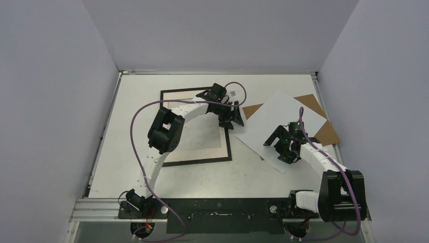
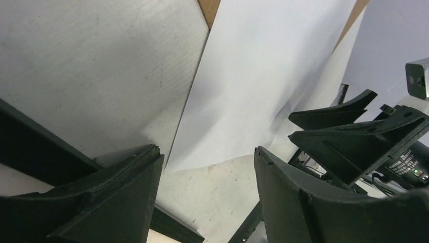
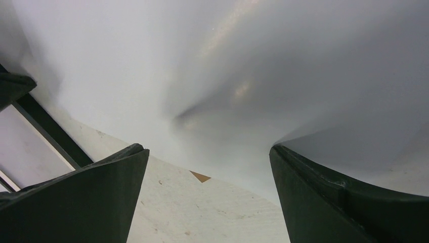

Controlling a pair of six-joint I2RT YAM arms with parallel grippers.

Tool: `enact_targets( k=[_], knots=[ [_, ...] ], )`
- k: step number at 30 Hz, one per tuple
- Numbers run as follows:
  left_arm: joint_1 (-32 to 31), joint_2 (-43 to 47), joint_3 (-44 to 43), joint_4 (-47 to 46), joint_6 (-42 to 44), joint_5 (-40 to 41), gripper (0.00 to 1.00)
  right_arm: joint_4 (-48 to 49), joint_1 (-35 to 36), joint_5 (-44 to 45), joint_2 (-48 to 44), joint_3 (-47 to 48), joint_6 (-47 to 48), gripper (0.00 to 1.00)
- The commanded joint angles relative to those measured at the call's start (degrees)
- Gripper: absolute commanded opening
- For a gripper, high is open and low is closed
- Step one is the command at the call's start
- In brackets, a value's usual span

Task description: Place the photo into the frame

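Locating photo: the photo (image 1: 278, 114) lies pale side up just right of the frame (image 1: 202, 161), turned at an angle to it. No printed side shows.
Under photo: brown cardboard (image 1: 309, 99) lies beneath it, with corners poking out on the sides away from the frame and at the corner nearest it.
Frame: thin black rectangle flat on the table (image 1: 131, 101), with a pale board (image 1: 202, 139) inside it. The left arm crosses over its far half.
Left gripper: the left gripper (image 1: 231, 120) hangs at the middle of the frame's right side, between frame and photo. Its jaws stand partly apart with nothing between them. The left wrist view shows bare table and the photo's edge (image 2: 263, 76) in the gap (image 2: 206, 162), and the frame's bar (image 2: 30, 152) to one side.
Right gripper: the right gripper (image 1: 280, 148) sits over the photo's near part, right of the frame. Its jaws are spread wide and grip nothing (image 3: 207, 152). The sheet (image 3: 253, 76) looks bowed there; cannot tell whether a fingertip touches it. A cardboard tip (image 3: 201, 176) and the frame's bar (image 3: 50, 131) also show.
Writing: small pale print on the right gripper's body in the left wrist view, too small to read.
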State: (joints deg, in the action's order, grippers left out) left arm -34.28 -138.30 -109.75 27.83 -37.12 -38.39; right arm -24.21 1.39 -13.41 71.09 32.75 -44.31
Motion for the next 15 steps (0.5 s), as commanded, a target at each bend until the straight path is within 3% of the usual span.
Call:
enact_targets(
  k=[1,5,9,15],
  knots=[
    [-0.5,4.2,1.9,0.1,1.3,10.0,0.66,-1.6,0.4,6.1,1.0,-4.3,-4.9,0.97],
    [-2.1,8.1,4.6,0.5,0.6,14.7,0.68,-2.1,0.4,6.2,-0.5,-4.8,-7.6,0.97],
    [-4.7,13.1,12.4,-3.2,-6.1,20.5,0.69,-2.3,0.4,5.2,-1.3,-5.2,-10.4,0.96],
    [-7.3,14.6,18.2,-8.9,-12.5,19.6,0.7,-1.8,0.7,2.0,-2.1,-5.6,-13.1,0.95]
  ],
)
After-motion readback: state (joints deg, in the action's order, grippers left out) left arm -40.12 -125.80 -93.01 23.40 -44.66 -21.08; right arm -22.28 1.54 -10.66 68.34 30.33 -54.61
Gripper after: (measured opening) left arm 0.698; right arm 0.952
